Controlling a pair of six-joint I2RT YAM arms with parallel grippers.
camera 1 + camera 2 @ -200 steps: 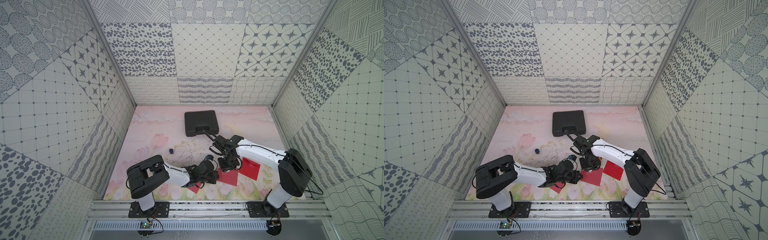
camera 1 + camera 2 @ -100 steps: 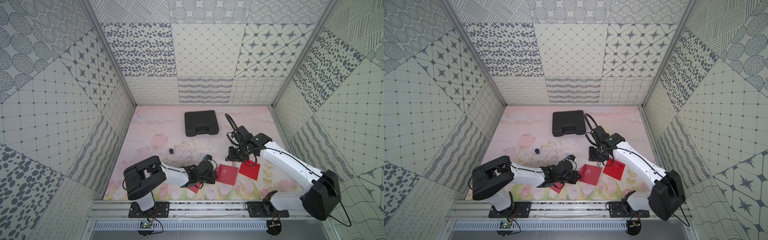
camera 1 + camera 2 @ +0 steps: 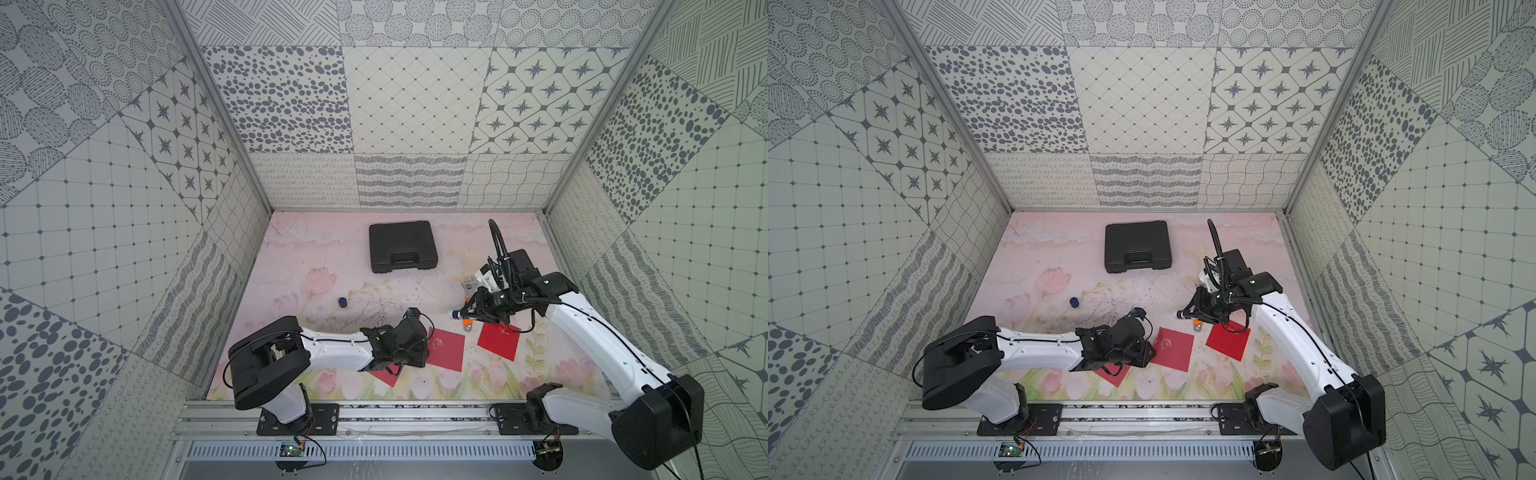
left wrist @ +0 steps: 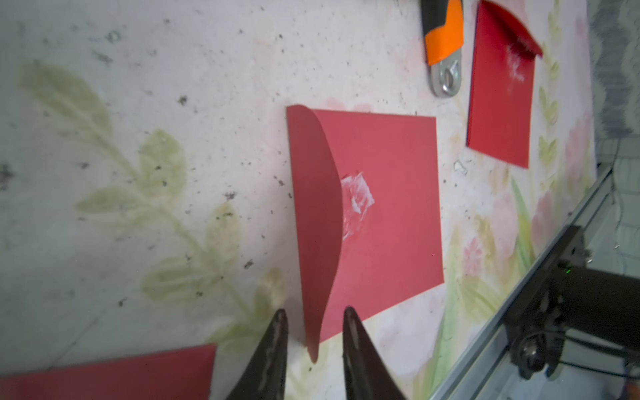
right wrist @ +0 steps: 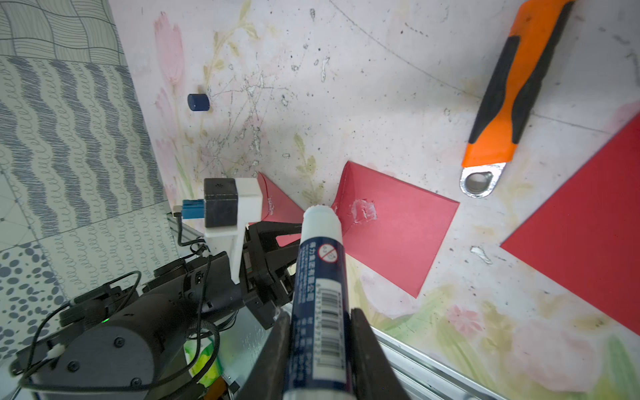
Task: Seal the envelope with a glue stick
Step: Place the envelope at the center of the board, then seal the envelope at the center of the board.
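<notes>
The right hand is clamping the uncapped glue stick over the table, just lower right of centre in both top views. The left hand is standing with its fingers apart, either side of the raised flap of the red envelope.

White arm links, black joint housings, looping black cables, dark tapered jaws

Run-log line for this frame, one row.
left pincer: open, astride flap | right pincer: shut on uncapped glue stick | envelope: glue smeared, flap raised
</notes>
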